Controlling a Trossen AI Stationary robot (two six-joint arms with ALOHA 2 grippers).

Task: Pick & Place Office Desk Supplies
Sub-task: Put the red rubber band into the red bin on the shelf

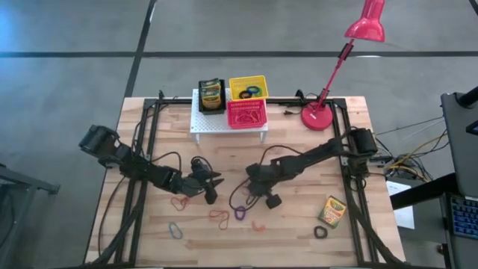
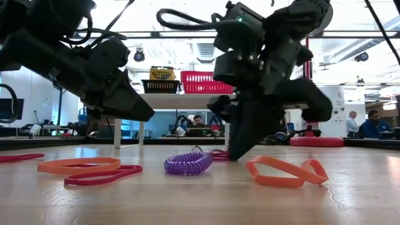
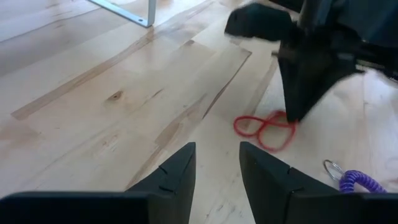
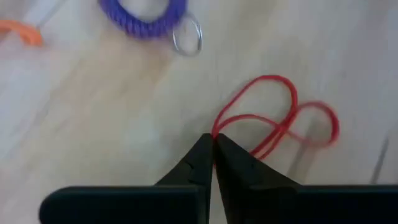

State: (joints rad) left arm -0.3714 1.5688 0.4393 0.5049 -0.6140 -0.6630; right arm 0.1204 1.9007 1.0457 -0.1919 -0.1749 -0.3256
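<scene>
Grip looks made: right gripper has its fingers pinched together on the edge of the red loop, tips down at the table. Rest of the loop lies flat in a twisted figure-eight beyond the fingertips. Judging by that, it's holding the strand to lift it toward the baskets.

Left gripper hangs just above the wood with fingers a little apart and nothing between them, facing the right arm. Probably waiting.

Nearby clutter:
- purple coil with a metal ring, just beside the red loop. Close enough to snag if the lift drags sideways.
- orange loop and a flat orange band over a dark red one, nearer the front edge.
- crayon box and a black loop on the right side, well apart from the grip.

Targets sit on the white rack at the back: pink basket, yellow basket already holding loops, another crayon box. Red lamp stands just right of the rack, its arm leaning away from it. Shouldn't crowd the approach.
</scene>
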